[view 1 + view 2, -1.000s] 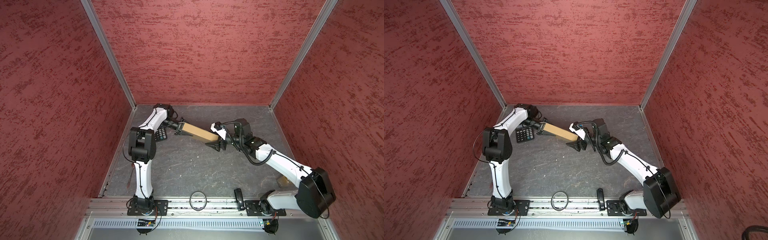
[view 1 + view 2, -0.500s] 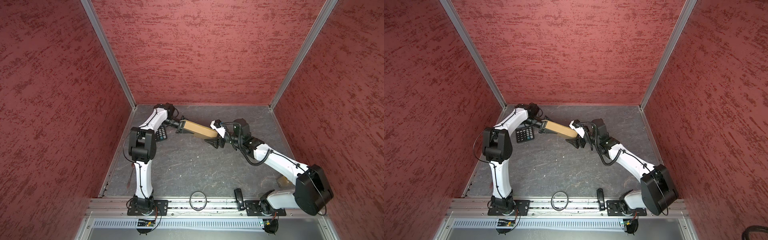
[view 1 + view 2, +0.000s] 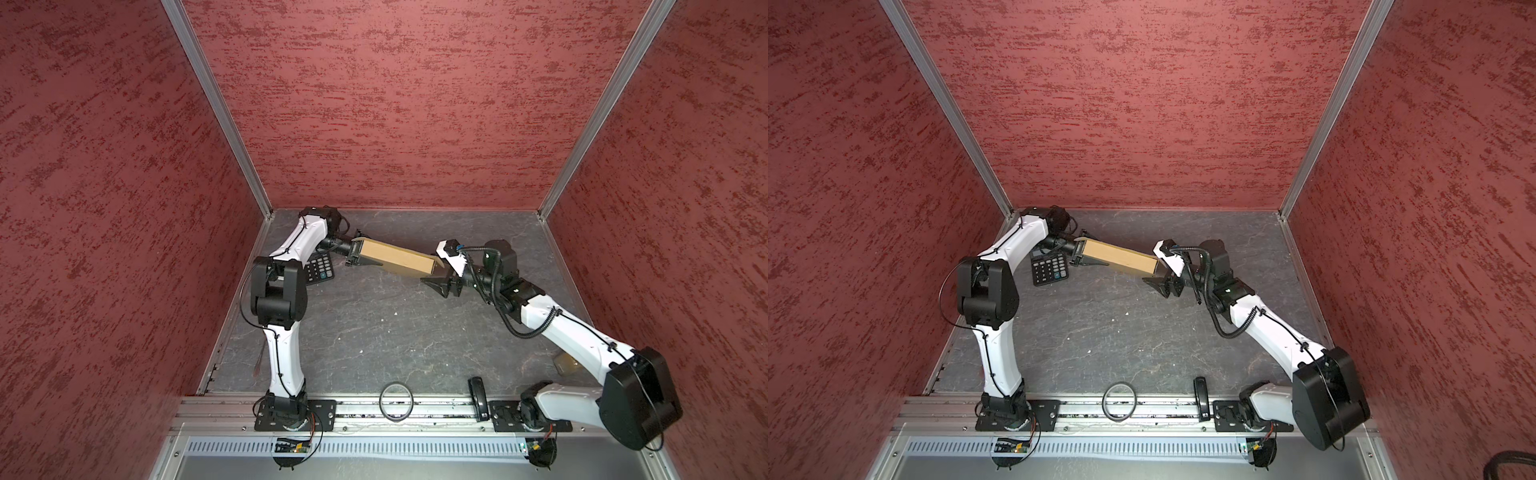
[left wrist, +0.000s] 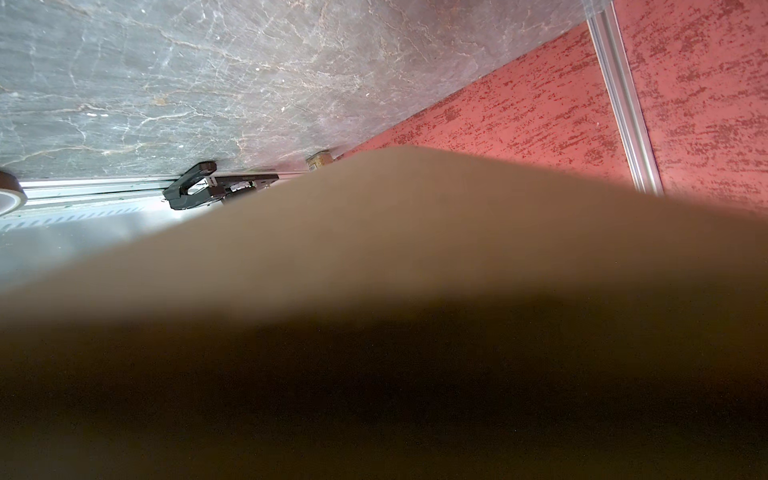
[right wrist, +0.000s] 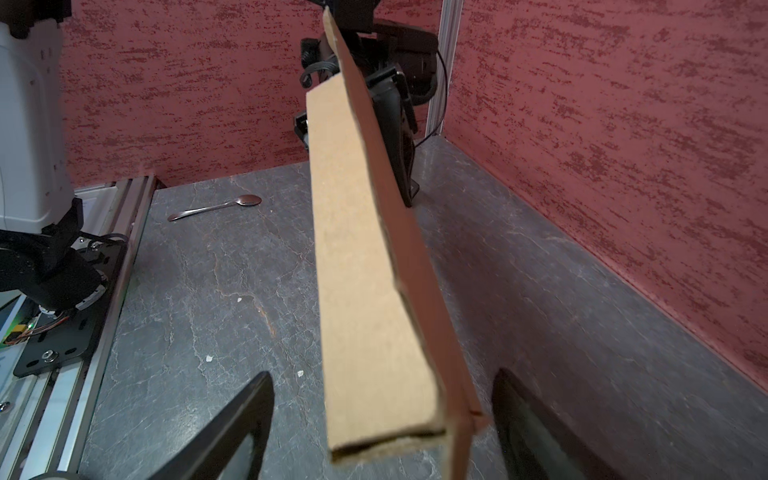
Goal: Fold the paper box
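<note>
Cardboard blur swamps the left wrist view. In a top view the left claw [image 3: 362,252] clamps the left end of the paper box [image 3: 395,259]. Right claw [image 5: 382,374] open, untouching, straddling the right end.

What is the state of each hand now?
Left hand: closed on one end of the paper box.
Right hand: open around its other end, not gripping.

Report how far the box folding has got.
Done: the paper box already forms a flat, closed-looking slab. In hand: the left gripper clamps one end in the air; the right gripper is open around the other end. Left: one panel edge juts past the slab, probably needing tucking.
</note>
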{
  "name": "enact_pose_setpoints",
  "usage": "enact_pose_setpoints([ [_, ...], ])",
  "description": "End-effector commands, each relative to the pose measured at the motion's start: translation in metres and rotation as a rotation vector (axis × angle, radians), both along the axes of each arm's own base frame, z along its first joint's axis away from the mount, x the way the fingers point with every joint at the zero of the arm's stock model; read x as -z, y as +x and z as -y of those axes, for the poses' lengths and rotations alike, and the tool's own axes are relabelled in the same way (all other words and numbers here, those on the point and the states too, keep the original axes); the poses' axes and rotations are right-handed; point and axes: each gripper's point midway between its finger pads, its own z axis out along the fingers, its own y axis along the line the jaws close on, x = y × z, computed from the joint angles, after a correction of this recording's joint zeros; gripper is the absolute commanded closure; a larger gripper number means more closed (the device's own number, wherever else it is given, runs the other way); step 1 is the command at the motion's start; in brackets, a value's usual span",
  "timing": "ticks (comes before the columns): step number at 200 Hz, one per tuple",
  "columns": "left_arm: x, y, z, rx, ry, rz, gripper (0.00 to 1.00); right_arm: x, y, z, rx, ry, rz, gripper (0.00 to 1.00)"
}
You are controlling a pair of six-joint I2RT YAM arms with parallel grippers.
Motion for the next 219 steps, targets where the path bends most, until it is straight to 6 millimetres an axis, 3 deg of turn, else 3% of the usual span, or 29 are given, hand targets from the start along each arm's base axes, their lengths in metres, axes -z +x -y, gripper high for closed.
enact_pose_setpoints([
  [1,-0.022,-0.003,-0.001,-0.01,-0.051,0.038,0.87,-0.005,-0.003,-0.003,-0.063,0.034,0.048,0.17],
  [92,-0.033,-0.006,0.0,-0.019,-0.056,0.058,0.87,-0.007,0.013,-0.015,-0.099,0.101,0.076,0.22],
  [165,-0.034,-0.011,0.01,-0.001,-0.064,0.059,0.87,-0.016,0.009,-0.016,-0.117,0.181,0.12,0.28],
  [219,-0.038,-0.009,0.016,0.001,-0.073,0.07,0.88,-0.018,0.008,-0.017,-0.124,0.204,0.129,0.41],
])
